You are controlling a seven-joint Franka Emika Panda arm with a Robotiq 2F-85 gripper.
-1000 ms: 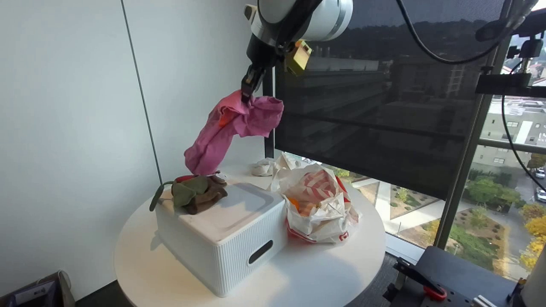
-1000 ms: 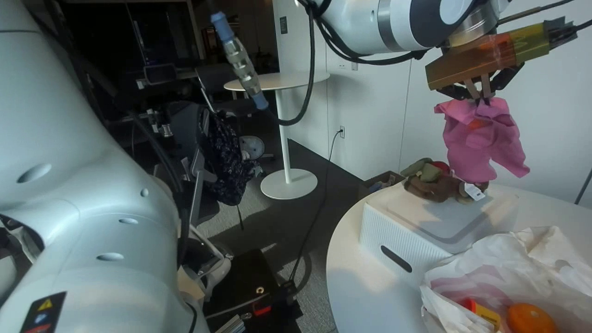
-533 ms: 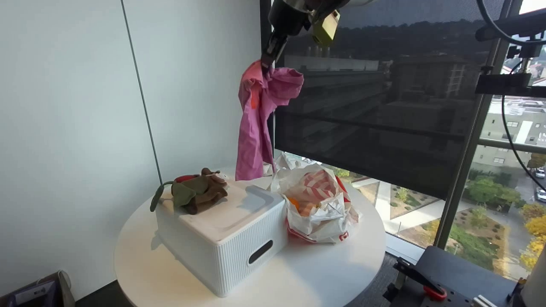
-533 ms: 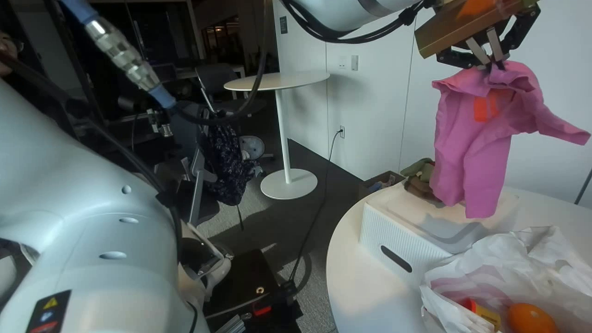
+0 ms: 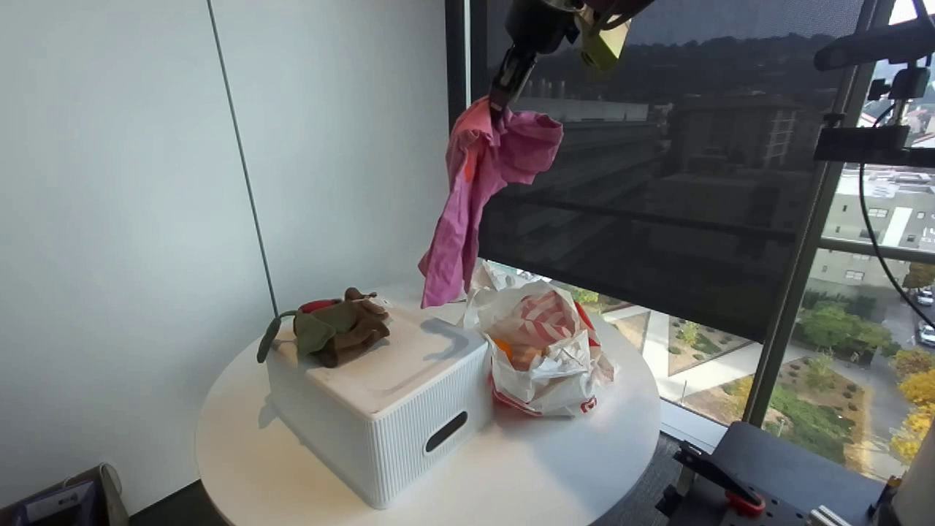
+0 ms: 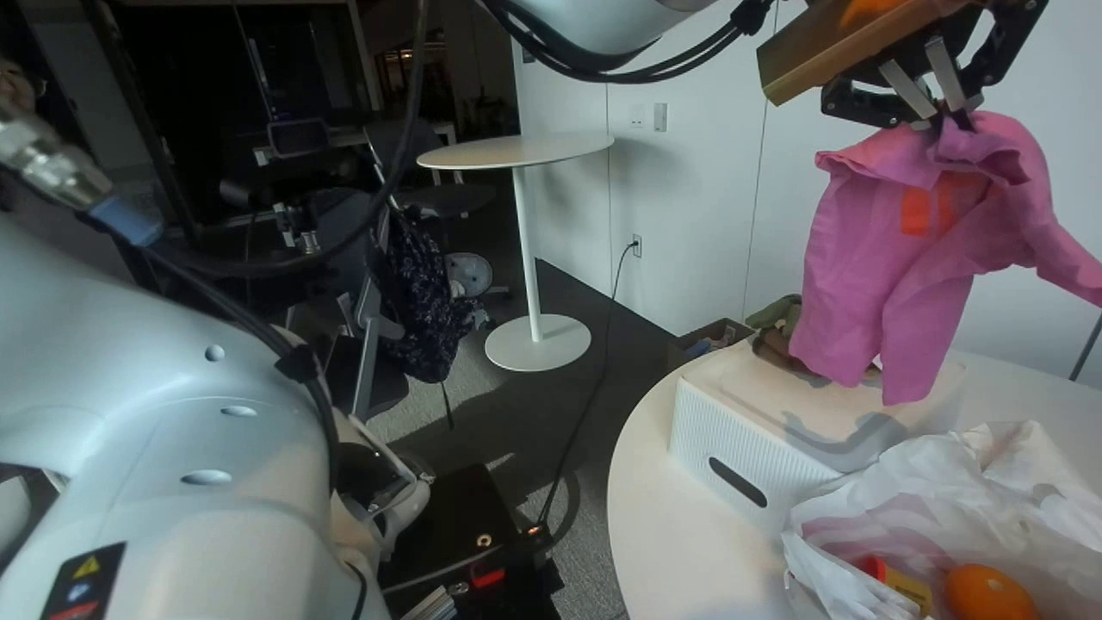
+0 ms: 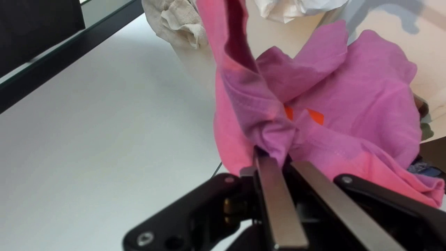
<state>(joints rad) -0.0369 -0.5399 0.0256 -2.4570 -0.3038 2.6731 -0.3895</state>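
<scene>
My gripper (image 5: 498,117) is raised over the table, shut on a bunched fold of a pink cloth garment (image 5: 467,197) with an orange patch. In the wrist view, the pinched fabric (image 7: 275,139) rises between the fingertips, and the rest of the garment spreads out beyond them. It dangles freely, its lower end above the back of a white ribbed box (image 5: 431,431) with a lid. On that lid lies a brown and green plush toy (image 5: 340,329) with a red part; in an exterior view the garment (image 6: 895,275) hides much of it.
A crumpled white plastic bag (image 5: 555,380) stands beside the box on the round white table (image 5: 584,467). Inside it are an orange fruit (image 6: 990,590) and a red and yellow container (image 6: 900,585). A wall and a shaded window (image 5: 657,183) stand behind the table.
The gripper has risen with the garment and moved sideways, away from the plush toy toward the bag's side. The cloth now hangs longer, swaying. Toy, box and bag have stayed put.
</scene>
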